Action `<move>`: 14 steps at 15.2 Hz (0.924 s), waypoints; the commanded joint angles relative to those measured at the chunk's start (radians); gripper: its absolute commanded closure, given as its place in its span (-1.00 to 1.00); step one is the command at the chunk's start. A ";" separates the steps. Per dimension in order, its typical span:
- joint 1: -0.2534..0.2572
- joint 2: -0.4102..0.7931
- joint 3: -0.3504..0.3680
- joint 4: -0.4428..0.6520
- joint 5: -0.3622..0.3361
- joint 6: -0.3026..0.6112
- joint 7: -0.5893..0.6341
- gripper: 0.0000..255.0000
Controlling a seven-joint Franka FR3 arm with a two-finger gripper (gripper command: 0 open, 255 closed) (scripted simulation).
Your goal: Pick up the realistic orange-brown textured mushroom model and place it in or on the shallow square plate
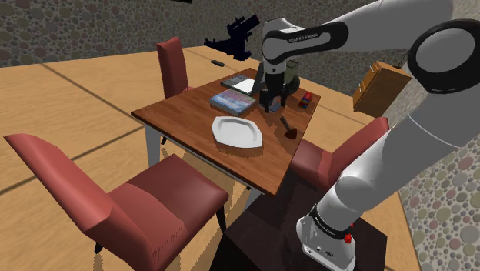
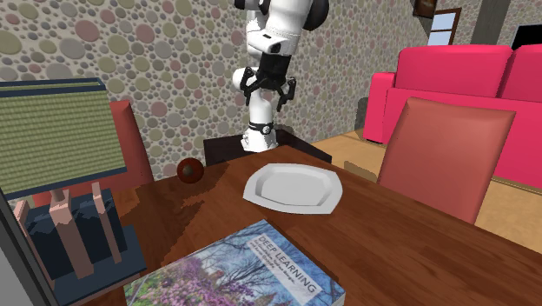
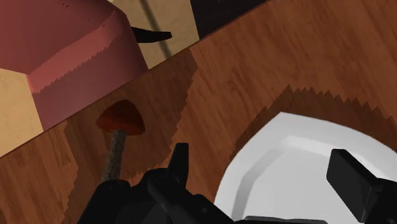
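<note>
The mushroom (image 1: 290, 129) lies on its side on the brown table, near the edge by a red chair; it has a reddish-brown cap (image 3: 121, 119) and a thin grey-brown stem (image 3: 114, 156). The white shallow plate (image 1: 237, 131) rests flat beside it, toward the table's middle. My black gripper (image 1: 274, 105) hangs open above the table, over the plate's rim on the mushroom's side. In the wrist view the gripper (image 3: 264, 164) holds nothing; one fingertip (image 3: 180, 159) stands over bare wood by the stem, the other (image 3: 353, 178) over the plate (image 3: 305, 172). From across the table, the gripper (image 2: 269, 91) hovers well above plate (image 2: 293, 186) and mushroom (image 2: 191, 170).
Two books (image 1: 233, 100) lie at the table's far side, one titled Deep Learning (image 2: 252, 269). A green-shaded object (image 2: 52, 130) stands on a dark base. A small red and blue item (image 1: 306, 98) sits near the far corner. Red chairs (image 1: 131, 204) surround the table; a red sofa (image 2: 460, 83) stands behind.
</note>
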 commanded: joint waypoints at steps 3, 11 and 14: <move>-0.030 0.140 -0.028 0.113 -0.035 0.016 0.019 -1.00; -0.088 0.419 -0.086 0.379 -0.077 0.014 0.047 -1.00; -0.112 0.527 -0.108 0.499 -0.083 -0.002 0.051 -1.00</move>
